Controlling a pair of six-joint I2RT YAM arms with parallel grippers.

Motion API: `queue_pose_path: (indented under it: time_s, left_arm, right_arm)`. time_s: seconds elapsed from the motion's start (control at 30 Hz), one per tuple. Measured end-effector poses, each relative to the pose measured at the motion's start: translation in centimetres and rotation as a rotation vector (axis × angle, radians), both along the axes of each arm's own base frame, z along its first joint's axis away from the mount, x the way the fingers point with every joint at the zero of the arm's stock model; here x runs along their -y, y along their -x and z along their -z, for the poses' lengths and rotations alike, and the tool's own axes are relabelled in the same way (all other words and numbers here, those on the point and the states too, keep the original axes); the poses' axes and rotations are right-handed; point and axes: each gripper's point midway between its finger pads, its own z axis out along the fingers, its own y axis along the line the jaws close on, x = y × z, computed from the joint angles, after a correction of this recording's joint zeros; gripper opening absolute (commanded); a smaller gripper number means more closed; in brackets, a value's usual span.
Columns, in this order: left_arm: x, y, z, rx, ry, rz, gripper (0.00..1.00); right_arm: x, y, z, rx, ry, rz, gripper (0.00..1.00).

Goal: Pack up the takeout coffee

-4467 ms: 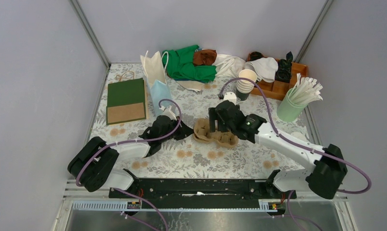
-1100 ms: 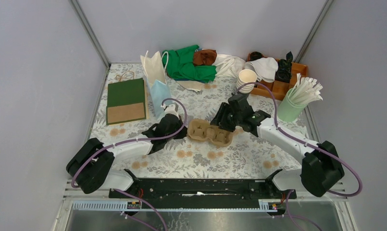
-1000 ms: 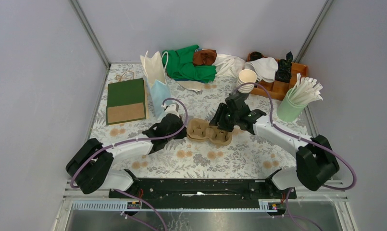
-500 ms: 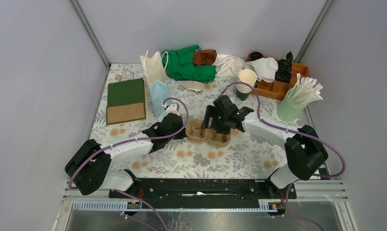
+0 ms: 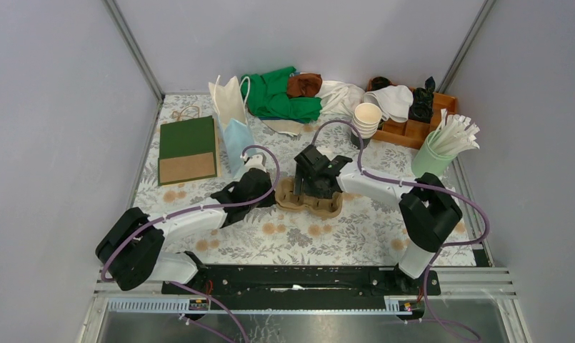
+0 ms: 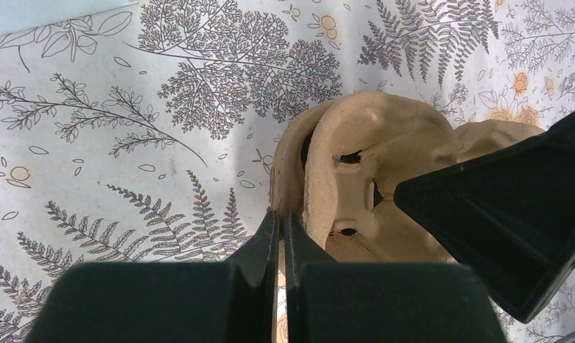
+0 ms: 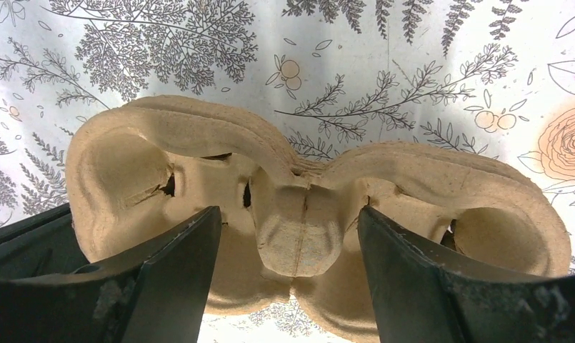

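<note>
The brown pulp cup tray (image 5: 290, 199) lies on the floral tablecloth at the centre. My left gripper (image 5: 273, 194) is shut on the rim at its left end; the left wrist view shows my left gripper (image 6: 283, 217) with its fingers pinched on the tray (image 6: 370, 139) wall. My right gripper (image 5: 316, 187) is open above the tray; in the right wrist view my right gripper (image 7: 288, 223) straddles the central post of the tray (image 7: 298, 168), one finger over each well. The lidded takeout coffee is hidden.
A stack of lidless cups (image 5: 367, 118), a wooden organiser (image 5: 417, 127) and a green cup of straws (image 5: 433, 158) stand at the back right. A green-and-brown flat bag (image 5: 188, 148), white and blue bags (image 5: 233, 118) and green cloth (image 5: 281, 96) lie at the back left.
My right arm has moved lower over the tray, its gripper open. My left gripper has stayed shut on the tray's rim.
</note>
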Motion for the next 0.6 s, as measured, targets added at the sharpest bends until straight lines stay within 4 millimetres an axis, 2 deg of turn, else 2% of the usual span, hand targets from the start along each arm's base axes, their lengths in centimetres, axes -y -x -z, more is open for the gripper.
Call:
queue_pose_path:
  time_s: [0.23, 0.4, 0.6]
  left_arm:
    - [-0.1, 0.1, 0.0, 0.001, -0.010, -0.002, 0.00]
    - [0.0, 0.1, -0.3, 0.001, -0.024, -0.005, 0.00]
    - [0.1, -0.2, -0.7, 0.013, -0.036, -0.013, 0.00]
  right_arm:
    - [0.2, 0.1, -0.2, 0.004, 0.037, -0.005, 0.49]
    - [0.5, 0.5, -1.0, 0.002, 0.038, 0.000, 0.46]
    - [0.9, 0.4, -4.4, 0.049, 0.011, 0.009, 0.47]
